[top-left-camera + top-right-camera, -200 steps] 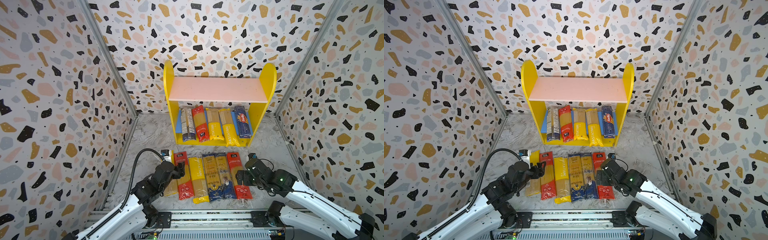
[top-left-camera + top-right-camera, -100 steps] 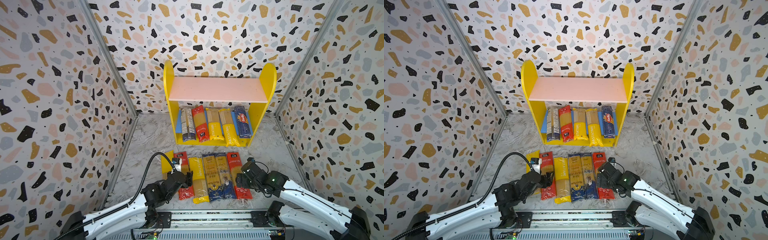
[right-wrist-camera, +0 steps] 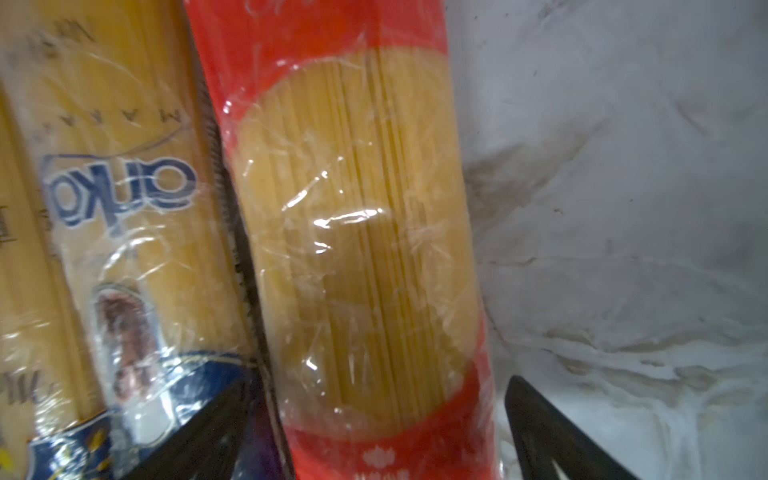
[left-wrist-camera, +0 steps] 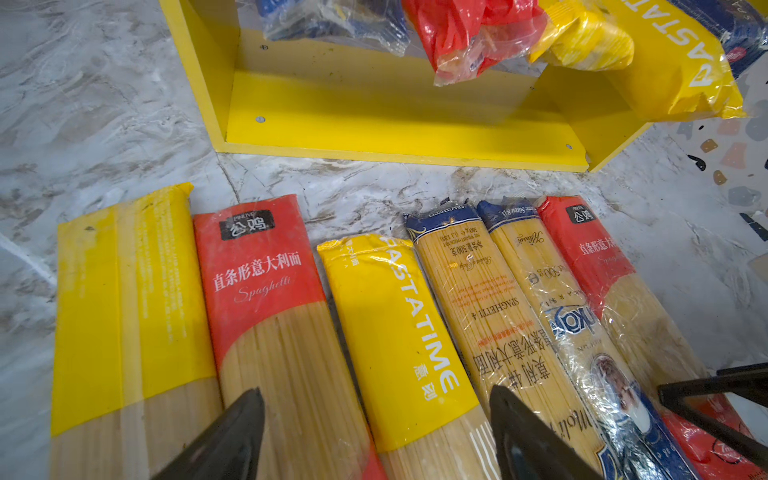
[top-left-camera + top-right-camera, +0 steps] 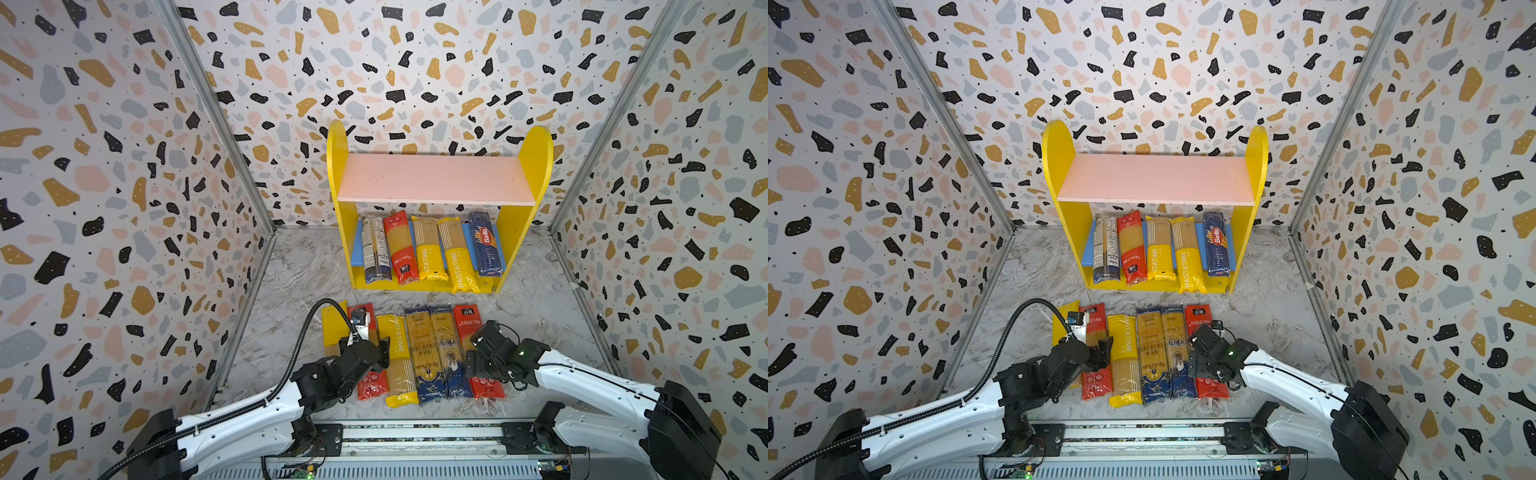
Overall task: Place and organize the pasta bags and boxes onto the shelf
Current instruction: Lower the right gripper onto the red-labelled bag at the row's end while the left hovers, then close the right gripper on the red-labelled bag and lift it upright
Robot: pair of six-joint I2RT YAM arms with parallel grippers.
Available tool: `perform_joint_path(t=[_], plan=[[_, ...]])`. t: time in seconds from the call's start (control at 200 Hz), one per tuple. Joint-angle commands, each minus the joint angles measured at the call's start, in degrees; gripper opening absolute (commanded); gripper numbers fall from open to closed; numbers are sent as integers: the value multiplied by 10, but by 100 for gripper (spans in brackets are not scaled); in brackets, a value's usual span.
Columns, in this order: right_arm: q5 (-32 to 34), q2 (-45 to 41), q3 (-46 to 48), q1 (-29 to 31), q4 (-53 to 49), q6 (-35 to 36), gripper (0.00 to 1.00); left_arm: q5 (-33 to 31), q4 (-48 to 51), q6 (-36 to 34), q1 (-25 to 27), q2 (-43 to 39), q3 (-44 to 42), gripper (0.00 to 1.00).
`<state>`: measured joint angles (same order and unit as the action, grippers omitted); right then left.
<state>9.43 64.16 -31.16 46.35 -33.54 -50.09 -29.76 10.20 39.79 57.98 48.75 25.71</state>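
Straddling rightmost red spaghetti pack (image 3: 353, 208) with right hand (image 3: 378, 380) wide, crosswise to length running toward shelf (image 5: 436, 178); left hand (image 4: 374, 392) wide, empty.

The desk (image 5: 299, 270) is grey-white marble print, creased in places. It lies bare outward of the left hand (image 5: 384, 353) and outward of the right hand (image 5: 471, 357). Terrazzo walls, white with black, ochre, pink and grey flecks, close it in. The left wall (image 5: 104, 208) stands well outward of the left hand, the right wall (image 5: 685, 208) well outward of the right hand, and the back wall (image 5: 415, 75) is far ahead of both. The left post (image 5: 221, 124) and right post (image 5: 600, 124), both metal, mark the corners ahead. A rail (image 5: 415, 434) runs behind both hands, with a green light (image 5: 308, 477) below it.
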Motion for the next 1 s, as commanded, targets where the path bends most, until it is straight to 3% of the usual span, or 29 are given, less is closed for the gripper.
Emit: perform_joint_path(t=[0.0,0.06,0.416,0.641,0.996], plan=[[-1,13,4,-2,9,4,97,-16,-21,-22,3,1,21,93],[1,17,7,-2,11,2,97,-16,-20,-26,4,0,23,100],[-15,54,41,2,58,-14,97,-29,15,-49,3,-28,47,99],[22,96,21,33,34,-38,96,-45,56,-54,3,-51,68,100],[20,125,3,43,34,-34,91,-75,113,-59,3,-83,100,100]])
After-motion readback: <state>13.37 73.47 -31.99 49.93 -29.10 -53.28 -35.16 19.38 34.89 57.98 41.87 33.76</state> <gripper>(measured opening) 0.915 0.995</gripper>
